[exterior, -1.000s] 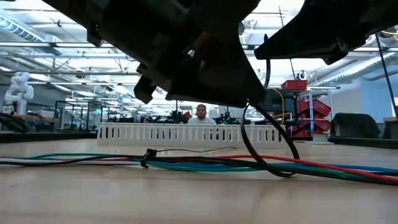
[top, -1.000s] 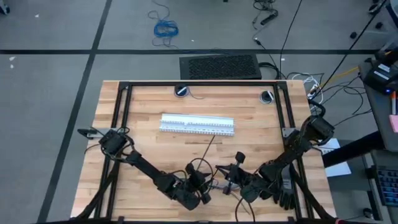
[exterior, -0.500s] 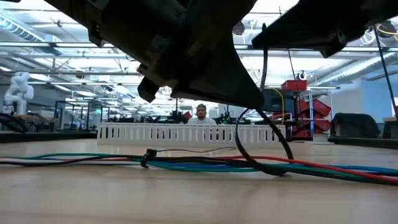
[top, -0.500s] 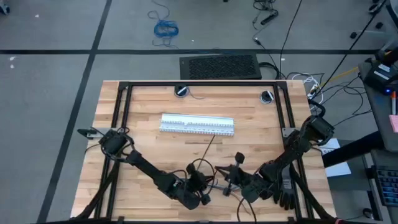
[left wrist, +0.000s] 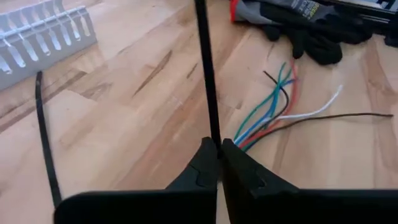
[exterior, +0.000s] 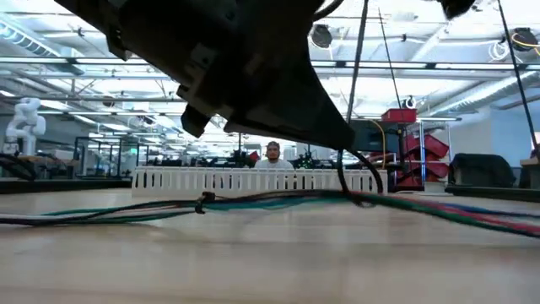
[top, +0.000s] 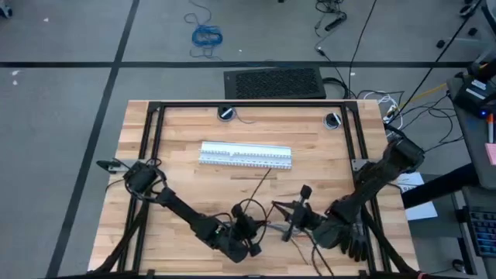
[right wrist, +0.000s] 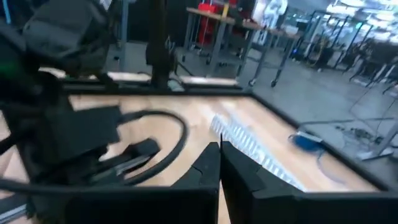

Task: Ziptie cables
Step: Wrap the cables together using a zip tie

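The cables (exterior: 126,209) are thin coloured wires; their loose ends (left wrist: 268,112) fan out on the wood. A small dark ziptie head (exterior: 202,203) sits on the bundle. A dark ziptie strip (left wrist: 206,74) loops round the wires (exterior: 354,198) and rises straight up (exterior: 361,76). My left gripper (left wrist: 219,155) is shut on this strip near the table's front edge (top: 249,226). My right gripper (right wrist: 219,155) is shut too, just right of it (top: 283,209) and higher. A second ziptie (left wrist: 45,143) lies flat on the table. My left gripper pinches the ziptie strip (left wrist: 213,138) between its two fingertips. The strip runs straight on from the fingers, taut and clear of the table. My right gripper is shut on the upper part of the same strip; its own fingers hide the place of contact.
A white slotted strip (top: 246,155) lies across the table's middle, behind the grippers. Black gloves (left wrist: 311,31) lie at the front right corner. A black frame (top: 155,139) runs around the table top. A person (exterior: 272,154) sits in the room beyond.
My right gripper has gone up and a little toward the table's right edge, out of the low view. The slack ziptie loop has drawn small and its strip taut and upright. The middle of the cable bundle has lifted off the table.
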